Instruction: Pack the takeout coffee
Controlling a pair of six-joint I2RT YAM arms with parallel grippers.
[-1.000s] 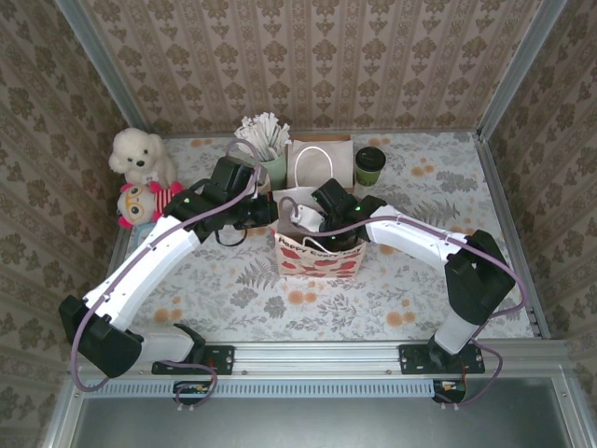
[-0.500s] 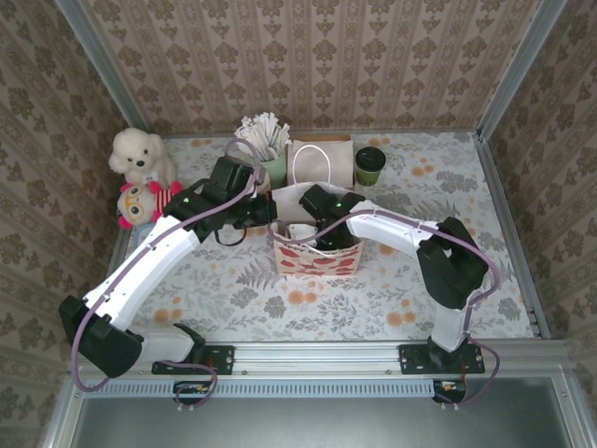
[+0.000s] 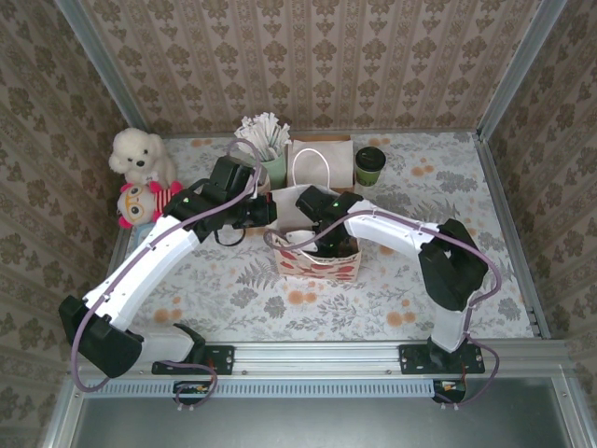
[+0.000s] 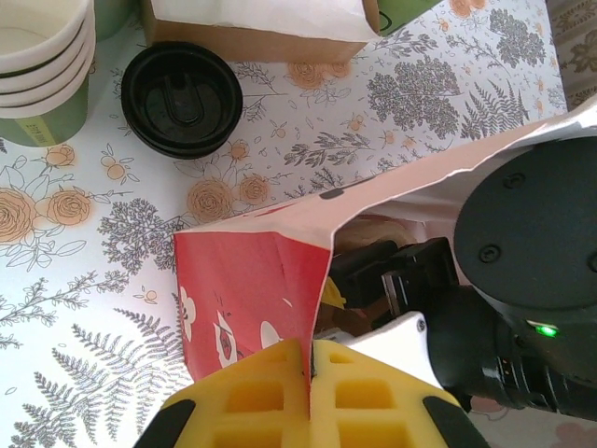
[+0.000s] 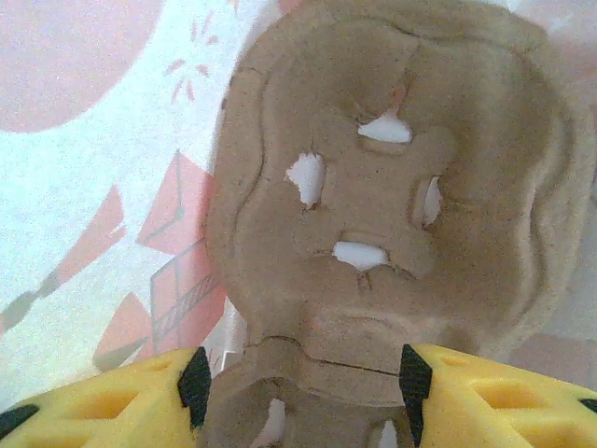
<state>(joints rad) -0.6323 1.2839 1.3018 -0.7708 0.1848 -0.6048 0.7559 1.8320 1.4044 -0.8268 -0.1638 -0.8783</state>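
Note:
The takeout coffee, a small green cup (image 3: 369,165) with a dark top, stands at the back of the table, right of a kraft bag. A round black lid (image 4: 182,98) lies on the tablecloth near a stack of green cups. My left gripper (image 4: 311,359) is shut on the upper edge of the red-and-white paper bag (image 4: 247,280), holding its mouth apart. My right gripper (image 5: 303,383) reaches down inside that bag (image 3: 317,263). Its yellow pads press both sides of a brown pulp cup carrier (image 5: 392,187).
A kraft bag stands behind the red bag. A pale green holder of white sticks (image 3: 266,140) and stacked green cups (image 4: 42,65) sit at the back left. Two plush toys (image 3: 138,154) lean by the left wall.
My right arm has dipped a little lower inside the bag, and its jaws have narrowed. The left gripper keeps its hold on the bag's edge.

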